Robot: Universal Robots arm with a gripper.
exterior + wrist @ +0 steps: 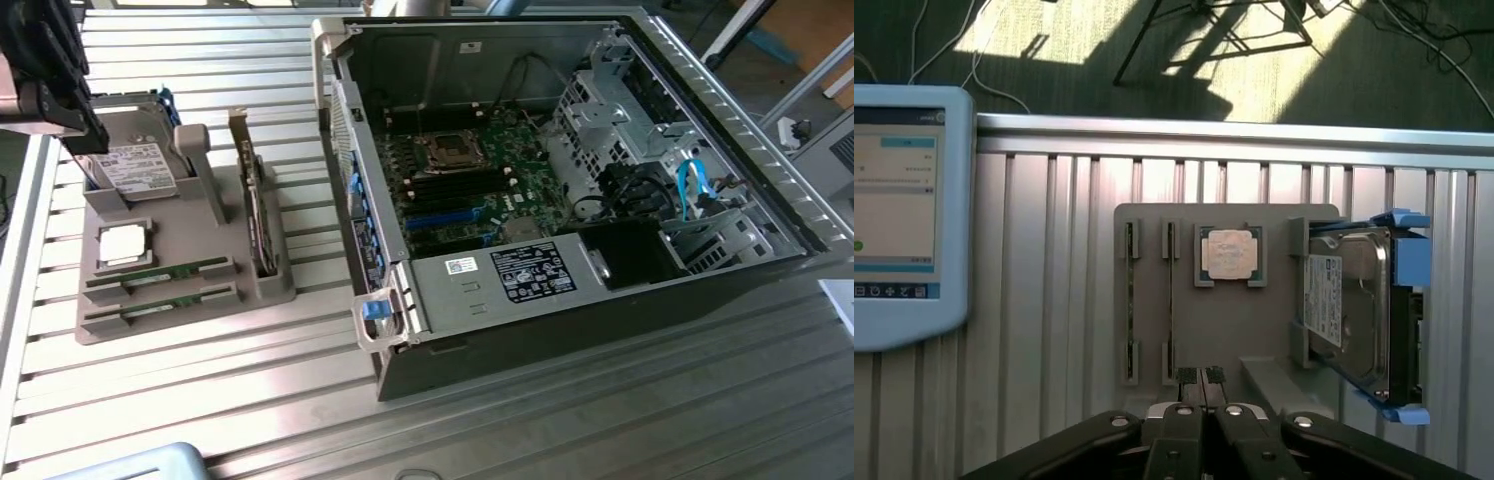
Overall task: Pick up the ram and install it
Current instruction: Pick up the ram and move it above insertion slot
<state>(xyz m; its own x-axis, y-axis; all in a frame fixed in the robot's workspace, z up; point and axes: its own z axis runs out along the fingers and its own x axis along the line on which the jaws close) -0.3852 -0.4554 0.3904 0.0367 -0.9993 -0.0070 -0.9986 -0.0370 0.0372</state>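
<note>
While the gray tray [1254, 320] near one desk [534, 430] edge holds two ram sticks [160, 275] lying side by side in slots, one processor chip [123, 243], one hard drive [134, 165] and one upright card [254, 215], we see the jaws closed, empty, hovering above that tray, with one open computer case [747, 150] alongside.
</note>
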